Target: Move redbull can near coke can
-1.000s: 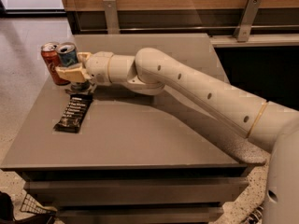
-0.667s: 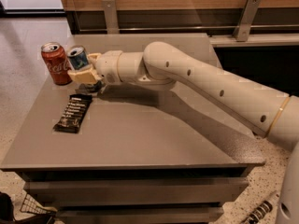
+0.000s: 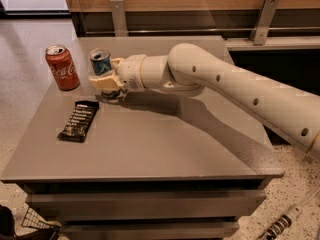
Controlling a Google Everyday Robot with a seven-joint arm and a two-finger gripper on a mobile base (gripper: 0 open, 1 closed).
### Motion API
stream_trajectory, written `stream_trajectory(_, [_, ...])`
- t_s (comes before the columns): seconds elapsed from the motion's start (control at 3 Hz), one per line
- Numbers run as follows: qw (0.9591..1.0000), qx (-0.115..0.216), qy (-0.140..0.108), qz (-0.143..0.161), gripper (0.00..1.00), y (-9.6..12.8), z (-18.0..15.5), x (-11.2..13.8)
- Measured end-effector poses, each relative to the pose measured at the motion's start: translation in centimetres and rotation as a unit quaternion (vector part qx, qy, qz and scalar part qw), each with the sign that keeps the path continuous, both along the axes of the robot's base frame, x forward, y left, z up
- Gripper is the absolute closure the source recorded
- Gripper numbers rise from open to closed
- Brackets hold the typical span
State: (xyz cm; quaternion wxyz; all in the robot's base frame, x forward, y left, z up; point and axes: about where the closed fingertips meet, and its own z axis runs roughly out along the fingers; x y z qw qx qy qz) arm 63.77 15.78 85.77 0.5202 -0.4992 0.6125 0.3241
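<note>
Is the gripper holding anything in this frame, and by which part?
Yes: the gripper grips the redbull can around its lower body. The can is upright and apart from the coke can.

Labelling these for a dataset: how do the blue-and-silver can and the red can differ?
The slim blue-and-silver metal redbull can is narrower than the red, white-lettered coke can. The redbull can is gripped by the pincer; the coke can stands free on the table, to their left. Both have silver tops.

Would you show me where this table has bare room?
Free: the front half of the table, right of the dark wrapper, and a gap between coke can and the hand gripping the redbull can. Crowded: back left; the arm covers the right rear.
</note>
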Motion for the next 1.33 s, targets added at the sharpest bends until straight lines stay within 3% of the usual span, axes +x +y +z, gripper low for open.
stream_trajectory(1.33, [1.0,0.001,0.0,0.0,1.0,0.0,0.31,0.01])
